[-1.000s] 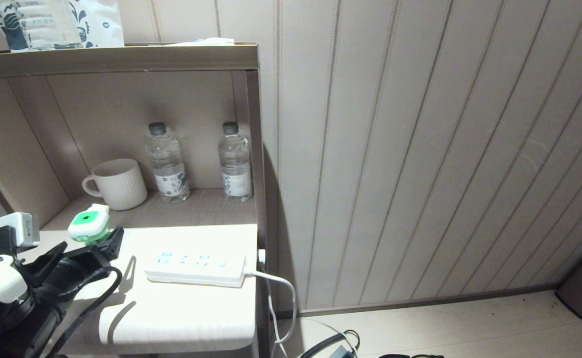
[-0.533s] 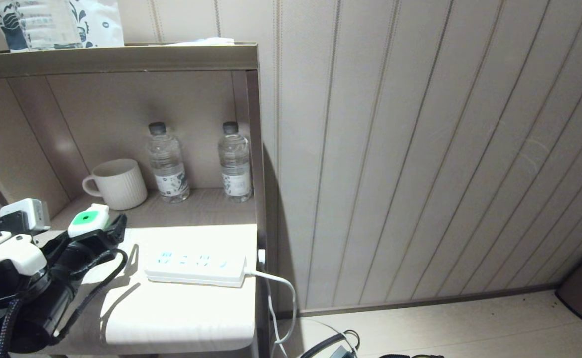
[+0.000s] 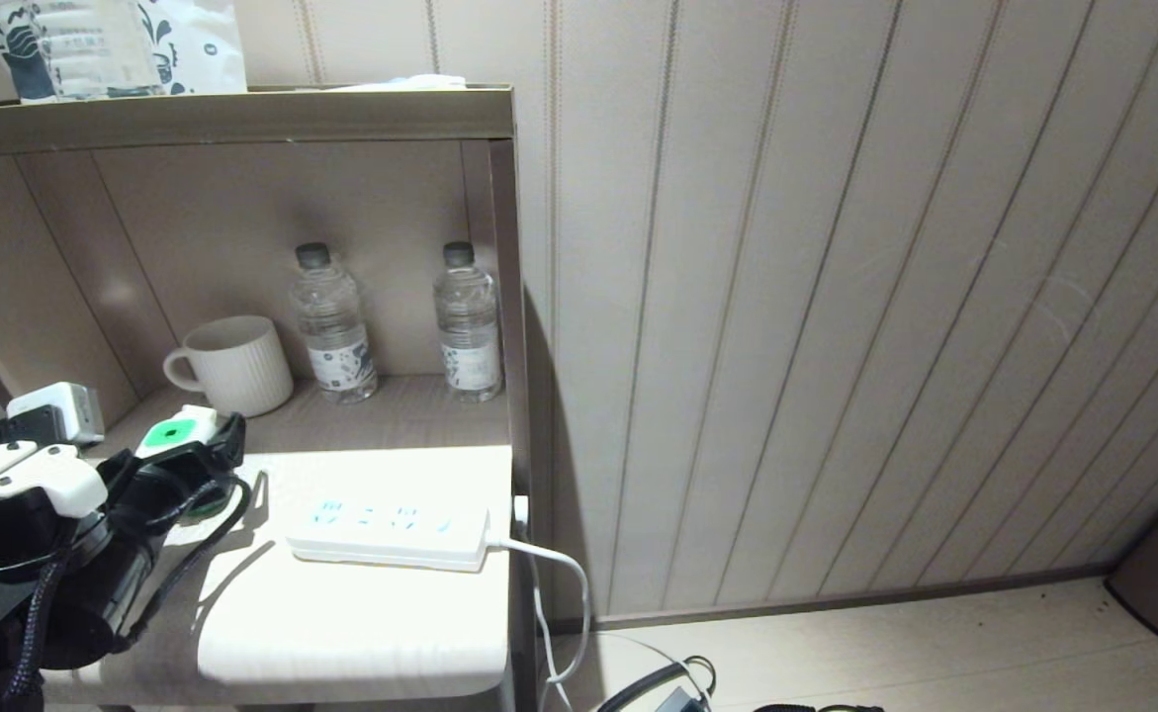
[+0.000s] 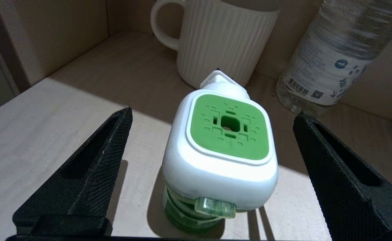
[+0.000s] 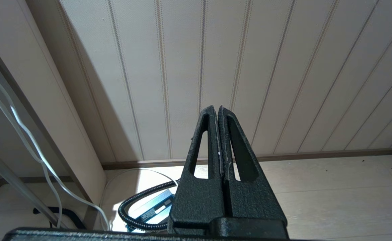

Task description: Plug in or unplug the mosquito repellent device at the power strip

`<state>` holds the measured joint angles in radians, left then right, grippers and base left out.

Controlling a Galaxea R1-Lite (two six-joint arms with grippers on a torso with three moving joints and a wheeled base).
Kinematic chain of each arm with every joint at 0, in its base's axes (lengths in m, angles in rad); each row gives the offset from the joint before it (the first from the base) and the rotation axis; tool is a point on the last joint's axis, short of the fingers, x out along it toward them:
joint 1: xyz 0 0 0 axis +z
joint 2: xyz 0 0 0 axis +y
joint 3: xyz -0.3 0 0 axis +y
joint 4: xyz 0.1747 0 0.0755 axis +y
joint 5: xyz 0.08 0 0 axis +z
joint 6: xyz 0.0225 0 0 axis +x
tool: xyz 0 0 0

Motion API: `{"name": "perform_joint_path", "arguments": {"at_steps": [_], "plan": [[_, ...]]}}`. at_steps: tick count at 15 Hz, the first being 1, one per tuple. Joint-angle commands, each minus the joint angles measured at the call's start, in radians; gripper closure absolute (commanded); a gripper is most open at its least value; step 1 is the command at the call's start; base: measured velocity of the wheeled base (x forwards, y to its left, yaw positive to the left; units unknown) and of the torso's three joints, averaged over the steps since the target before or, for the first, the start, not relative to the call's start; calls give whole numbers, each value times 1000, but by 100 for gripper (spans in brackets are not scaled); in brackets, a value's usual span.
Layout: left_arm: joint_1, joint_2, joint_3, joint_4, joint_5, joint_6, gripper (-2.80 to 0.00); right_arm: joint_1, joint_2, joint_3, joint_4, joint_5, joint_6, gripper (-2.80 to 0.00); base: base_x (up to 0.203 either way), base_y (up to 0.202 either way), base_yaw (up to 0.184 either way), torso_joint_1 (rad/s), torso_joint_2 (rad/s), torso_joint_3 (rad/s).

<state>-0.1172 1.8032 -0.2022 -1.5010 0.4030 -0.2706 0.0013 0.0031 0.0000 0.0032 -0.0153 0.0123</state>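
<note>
The left tool (image 4: 212, 134) is spread wide around the device (image 4: 221, 150), its fingers (image 4: 92, 174) clear of it on both sides. The device stands upright on the worktop (image 3: 361, 613), unplugged, left of the strip (image 3: 391, 529) and near the mug (image 4: 222, 40). The right tool (image 5: 218, 112) is closed

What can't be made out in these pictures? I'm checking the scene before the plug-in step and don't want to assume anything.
- Mosquito repellent device: plug prongs hidden in the left wrist view by its own cap; in the head view the left gripper covers its bottle.
- Power strip: socket layout washed out by glare in the head view.
- Water bottle: its top is cut off by the left wrist view's edge.
- Right gripper: outside the head view.
</note>
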Motion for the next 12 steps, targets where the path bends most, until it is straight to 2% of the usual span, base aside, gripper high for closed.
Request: {"name": "perform_joint_path", "arguments": {"at_steps": [1, 12], "plan": [[4, 19, -9, -8, 2, -1, -280, 0, 0, 0, 0, 0, 0, 0, 0, 0, 0, 0, 0, 0], [13, 53, -73, -8, 0, 44, -280, 0, 0, 0, 0, 0, 0, 0, 0, 0, 0, 0, 0, 0]]}}
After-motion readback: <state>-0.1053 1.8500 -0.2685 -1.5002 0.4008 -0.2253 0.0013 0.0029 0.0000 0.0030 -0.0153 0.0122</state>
